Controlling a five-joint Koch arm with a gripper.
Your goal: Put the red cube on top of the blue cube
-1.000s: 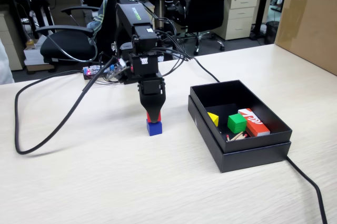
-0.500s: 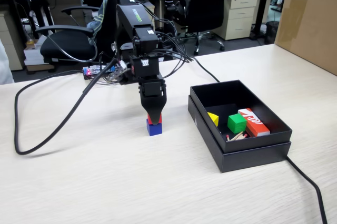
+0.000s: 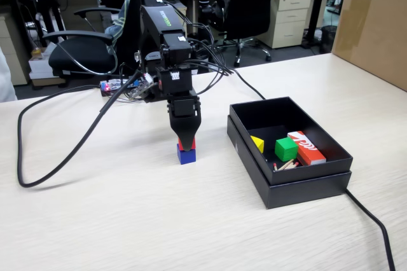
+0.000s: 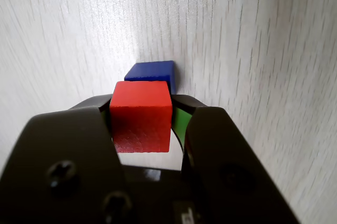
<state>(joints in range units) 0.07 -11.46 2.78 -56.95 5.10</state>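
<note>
Gripper (image 4: 141, 112) clamped on red cube (image 4: 141, 121), jaws pressing both sides in wrist view. Red cube sits right above blue cube (image 3: 186, 154); whether faces touch, hard to say. In fixed view gripper (image 3: 186, 144) points straight down, red barely peeking out over blue. Blue cube on pale wood counter (image 3: 127, 220), just left of black box (image 3: 305, 179). Inside box: green cube (image 3: 285, 149), yellow block (image 3: 257, 144), orange-red box with white lettering (image 3: 306, 147). Black cable (image 3: 51, 156) loops across counter.
</note>
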